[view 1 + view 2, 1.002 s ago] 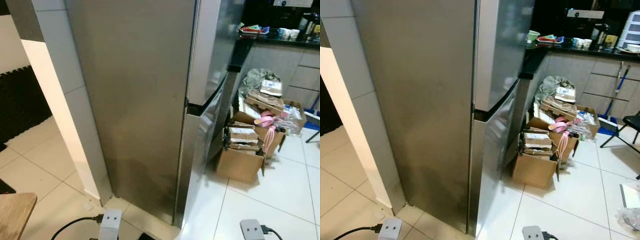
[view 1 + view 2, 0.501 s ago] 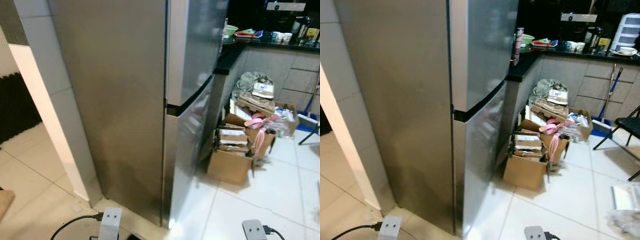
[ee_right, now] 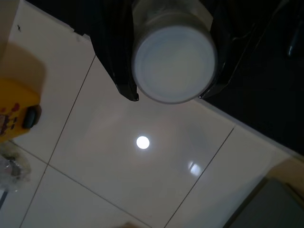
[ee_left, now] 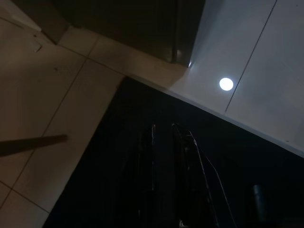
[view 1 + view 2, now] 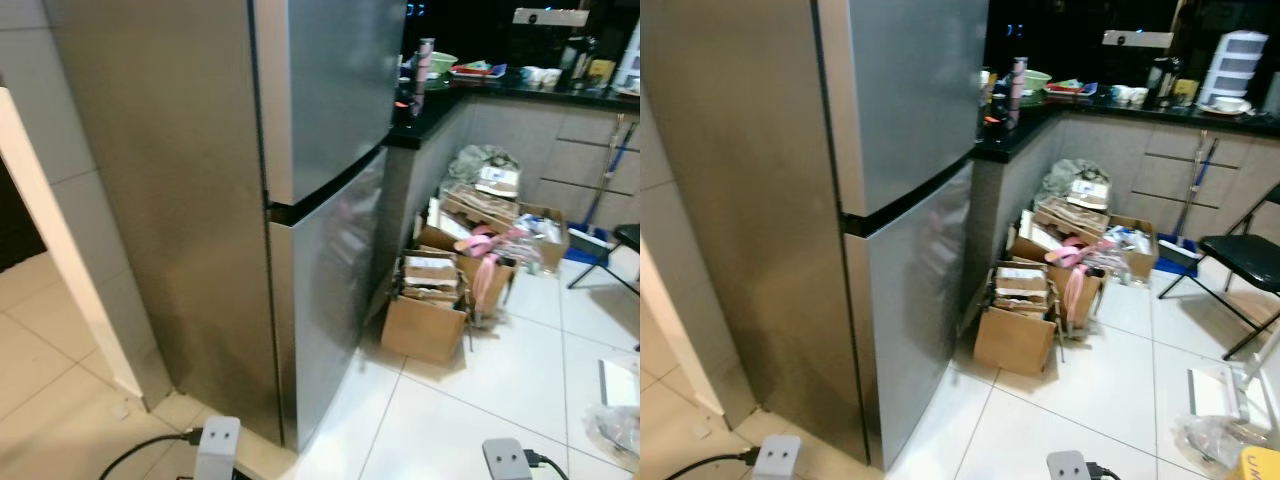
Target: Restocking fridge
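Between the right end effector's (image 3: 168,97) clamped fingers, a white container (image 3: 174,64), base pointing floorward.

Two pale grey wrist blocks are showing at the frame's lower edge, each carrying a pair of dark round screws and trailing a black cable. The left gripper (image 4: 164,175) and right gripper (image 3: 168,97) are showing glossy black fingers.

**Kitchen surroundings, non-task items**

I note open cardboard boxes (image 5: 1018,330) crowded on the white tiled floor (image 5: 1110,400) beside a dark countertop (image 5: 1035,115). A black folding chair (image 5: 1240,270) stands well apart. White stacked drawers (image 5: 1234,62) sit on the counter, with a green bowl (image 5: 1035,78) nearby
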{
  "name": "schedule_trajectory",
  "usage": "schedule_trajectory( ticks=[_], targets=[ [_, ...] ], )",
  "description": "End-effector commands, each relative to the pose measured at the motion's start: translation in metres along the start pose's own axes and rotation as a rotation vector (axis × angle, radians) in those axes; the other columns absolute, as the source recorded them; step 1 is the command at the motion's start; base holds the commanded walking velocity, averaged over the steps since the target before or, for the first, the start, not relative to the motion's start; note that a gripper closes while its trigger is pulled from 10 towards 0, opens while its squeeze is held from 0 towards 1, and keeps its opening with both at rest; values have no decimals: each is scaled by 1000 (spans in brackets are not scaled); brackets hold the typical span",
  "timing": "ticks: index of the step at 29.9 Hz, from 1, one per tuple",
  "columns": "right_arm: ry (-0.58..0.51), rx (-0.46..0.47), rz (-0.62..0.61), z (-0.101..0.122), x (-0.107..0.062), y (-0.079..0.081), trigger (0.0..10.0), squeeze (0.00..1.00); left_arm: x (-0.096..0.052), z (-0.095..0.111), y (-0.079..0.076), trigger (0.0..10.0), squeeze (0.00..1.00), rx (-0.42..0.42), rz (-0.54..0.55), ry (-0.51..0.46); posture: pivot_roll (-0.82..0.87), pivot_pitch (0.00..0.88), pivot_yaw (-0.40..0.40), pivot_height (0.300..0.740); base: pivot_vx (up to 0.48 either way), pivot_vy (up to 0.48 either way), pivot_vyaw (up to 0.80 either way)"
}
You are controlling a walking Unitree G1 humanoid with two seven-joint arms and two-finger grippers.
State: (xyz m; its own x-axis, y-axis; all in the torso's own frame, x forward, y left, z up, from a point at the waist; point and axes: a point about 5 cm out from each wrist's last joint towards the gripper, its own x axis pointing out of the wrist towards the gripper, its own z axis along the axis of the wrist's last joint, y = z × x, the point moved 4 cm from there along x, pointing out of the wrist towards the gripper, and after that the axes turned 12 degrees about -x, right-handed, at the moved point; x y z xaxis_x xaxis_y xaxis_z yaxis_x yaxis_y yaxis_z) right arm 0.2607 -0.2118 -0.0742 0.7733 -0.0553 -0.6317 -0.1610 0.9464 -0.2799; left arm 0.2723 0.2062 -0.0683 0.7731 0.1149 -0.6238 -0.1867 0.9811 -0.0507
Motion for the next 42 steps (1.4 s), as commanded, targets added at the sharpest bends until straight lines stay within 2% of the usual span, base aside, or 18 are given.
schedule_trajectory(
  ticks=[1,11,14,17,19,29,36,42],
  targets=[
    [-2,12,3,2,1,2,10000,0,-1,-7,5,10000,0,-11,10,28,-47,46,-33,740,0,0,0],
    [-6,11,10,3,1,5,10000,0,-1,-6,11,10000,0,-12,29,29,-39,43,-33,740,0,313,0],
    [-6,12,10,3,1,6,10000,0,-1,-6,11,10000,0,8,22,30,-34,44,-28,740,0,0,0],
    [1,32,-2,1,0,5,10000,0,-2,-7,7,10000,0,69,-6,34,-26,48,-11,740,0,0,0],
    [6,51,-11,-2,0,7,10000,0,-1,-5,7,10000,0,73,-10,29,-25,46,1,740,0,0,0],
    [11,98,-23,-9,-4,14,10000,0,3,14,10,10000,0,57,-10,2,-15,43,32,740,0,0,0],
    [4,104,-28,-6,-3,13,10000,0,3,9,14,10000,0,49,8,22,-26,46,29,740,0,0,0],
    [-3,93,-31,-4,-2,7,10000,0,1,3,9,10000,0,19,8,26,-35,50,14,740,0,0,0]
  ],
)
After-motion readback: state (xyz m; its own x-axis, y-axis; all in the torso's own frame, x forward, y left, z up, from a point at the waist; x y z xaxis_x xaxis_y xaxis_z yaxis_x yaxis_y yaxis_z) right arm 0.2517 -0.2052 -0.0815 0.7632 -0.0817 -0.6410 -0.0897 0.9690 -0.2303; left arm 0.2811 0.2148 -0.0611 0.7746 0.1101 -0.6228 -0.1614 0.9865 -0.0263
